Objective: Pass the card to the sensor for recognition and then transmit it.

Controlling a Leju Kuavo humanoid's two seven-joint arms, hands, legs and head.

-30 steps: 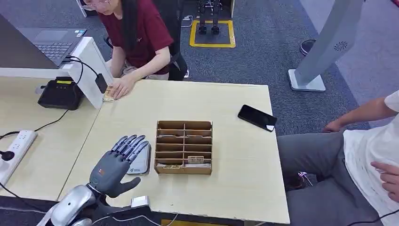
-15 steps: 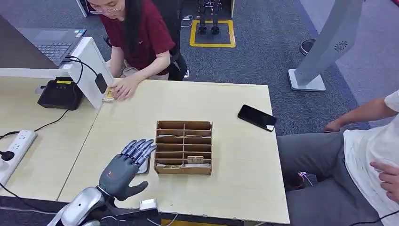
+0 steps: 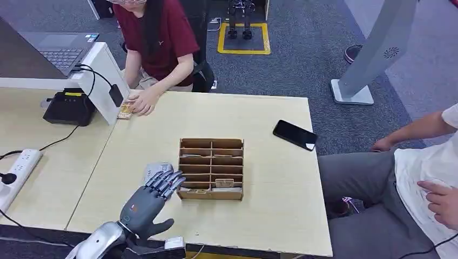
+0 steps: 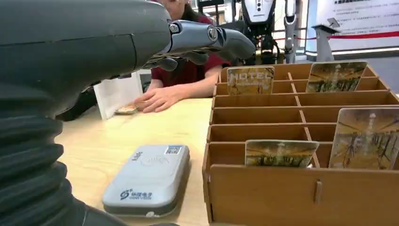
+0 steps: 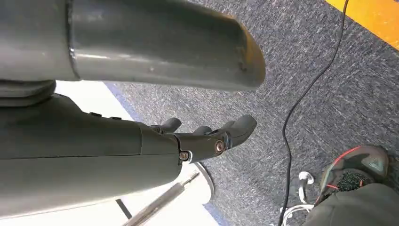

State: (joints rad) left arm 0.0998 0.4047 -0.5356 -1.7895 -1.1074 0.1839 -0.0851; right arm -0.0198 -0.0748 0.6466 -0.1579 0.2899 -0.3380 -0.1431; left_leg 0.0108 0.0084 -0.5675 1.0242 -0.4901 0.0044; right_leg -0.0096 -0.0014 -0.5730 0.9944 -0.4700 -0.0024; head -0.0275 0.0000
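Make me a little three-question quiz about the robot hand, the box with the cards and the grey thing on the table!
1. True or false: the left hand is holding a card.
2. What lies on the table between the left hand and the wooden card box: A) the black phone, B) the grey card sensor, C) the laptop?
3. Fill in: the cards stand inside the wooden ____.

Key
1. False; its fingers are spread and it holds nothing.
2. B; the sensor lies flat beside the box.
3. box
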